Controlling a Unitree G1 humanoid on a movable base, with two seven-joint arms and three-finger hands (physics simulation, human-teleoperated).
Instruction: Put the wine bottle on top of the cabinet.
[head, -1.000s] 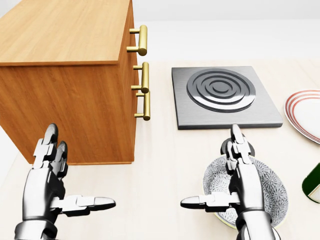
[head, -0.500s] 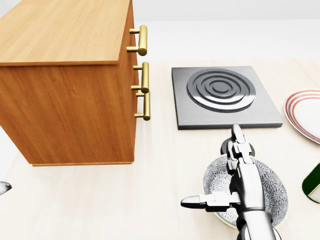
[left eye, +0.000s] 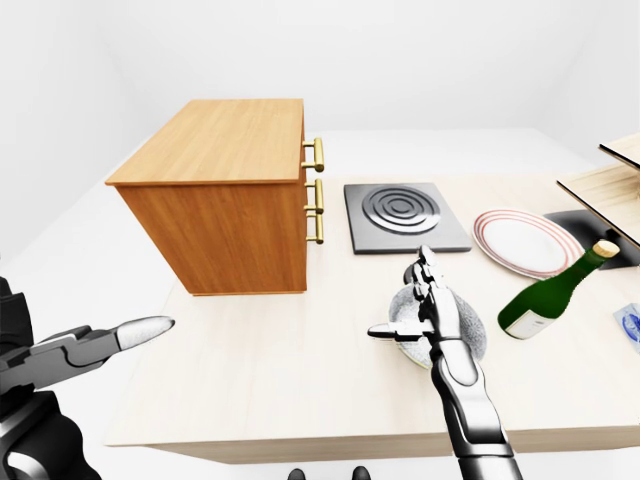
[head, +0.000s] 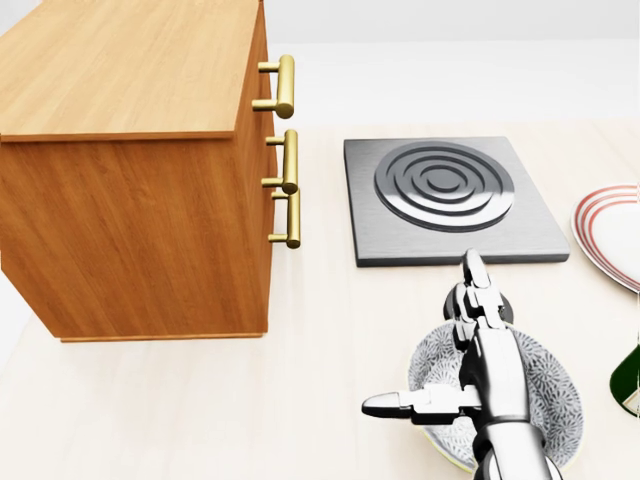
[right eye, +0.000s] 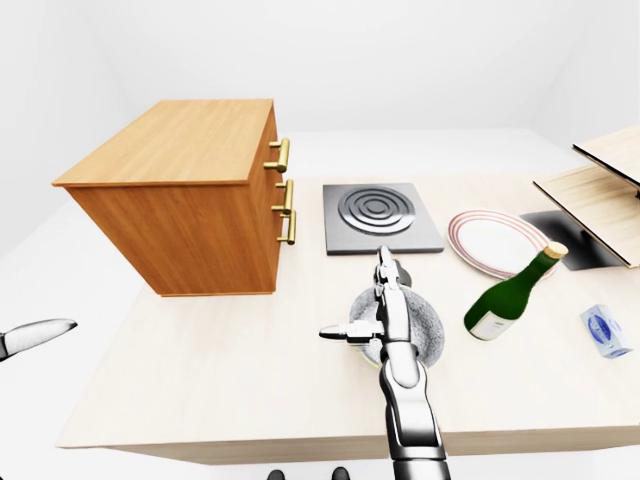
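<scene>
While both hands hang spread and empty, the wine bottle (right eye: 508, 296) stands untouched.
Cabinet (right eye: 180, 195) fills the surface's (right eye: 200, 380) left end; bottle near its right edge, label unreadable; right hand (right eye: 385, 305) over a patterned bowl (right eye: 432, 325); left hand (left eye: 95, 340) beyond the left edge.

Square grey hotplate (head: 452, 199) with ringed burner flat on pale table (left eye: 280, 370); red-rimmed white plate (right eye: 498, 242) to its right; patterned grey bowl (head: 545, 385) below hotplate; small blue-white carton (right eye: 605, 331) near right table edge
</scene>
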